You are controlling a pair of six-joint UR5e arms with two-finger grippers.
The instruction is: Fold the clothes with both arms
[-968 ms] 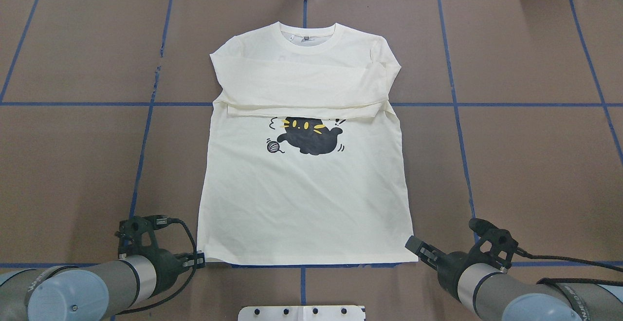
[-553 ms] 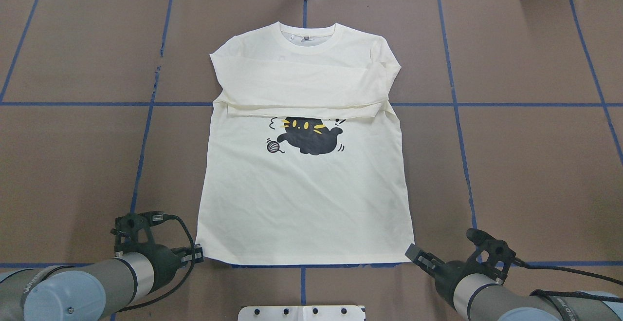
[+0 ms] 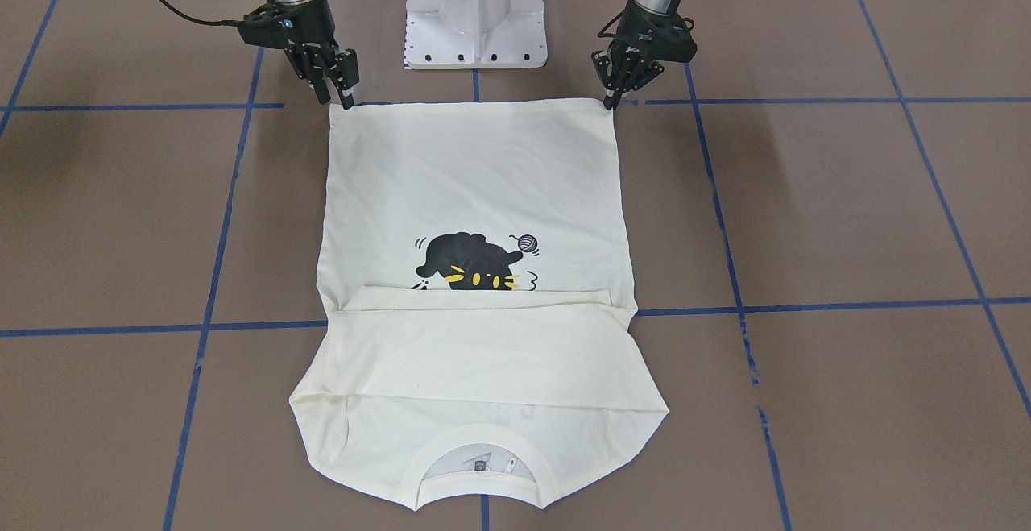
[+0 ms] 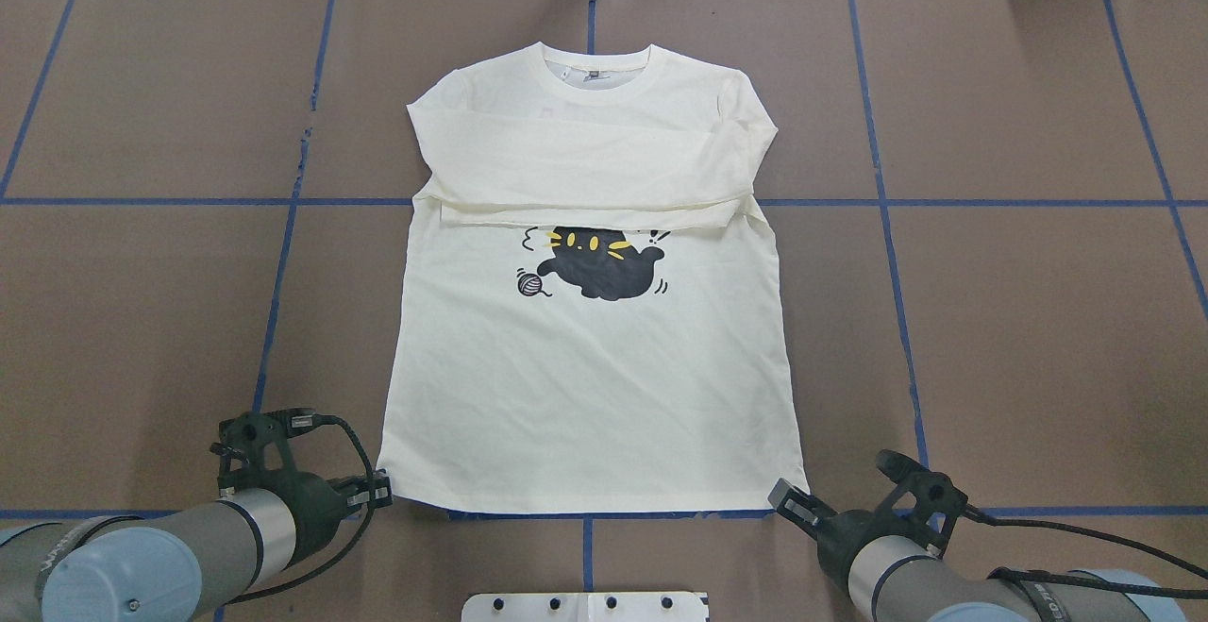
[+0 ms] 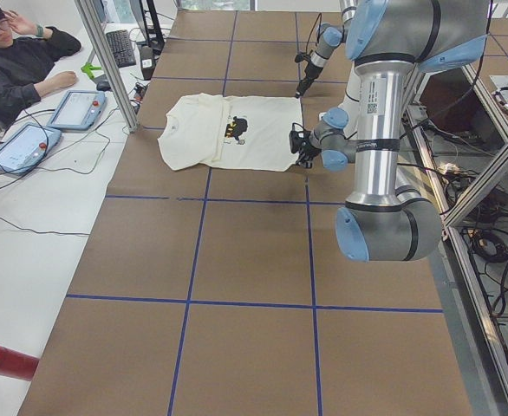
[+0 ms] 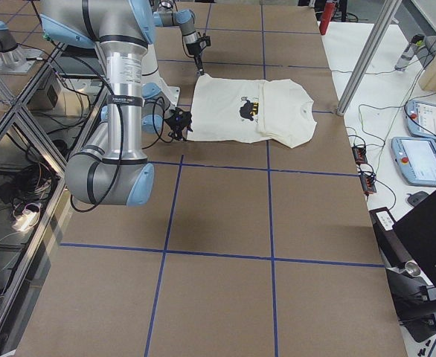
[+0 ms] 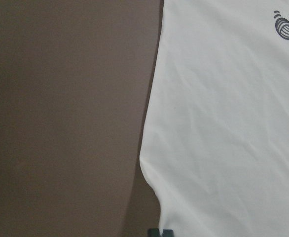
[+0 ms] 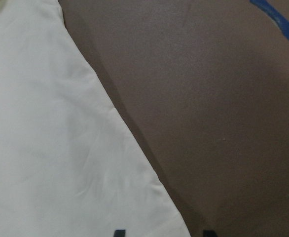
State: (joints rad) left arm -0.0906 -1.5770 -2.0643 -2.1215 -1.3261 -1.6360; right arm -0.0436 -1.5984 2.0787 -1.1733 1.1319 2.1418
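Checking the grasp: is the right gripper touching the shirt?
Cannot tell. Right wrist view shows the edge of the shirt running between the open fingers of the right gripper, but no contact or gap is plain.

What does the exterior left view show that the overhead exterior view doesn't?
Only exterior left: a seated person, teach pendants and a keyboard on a white side bench, and a red cylinder. Only overhead: the print's yarn ball, the neck label, the white base plate. Both: the cream cat-print shirt flat on the brown table, with the left gripper and right gripper at its hem corners.
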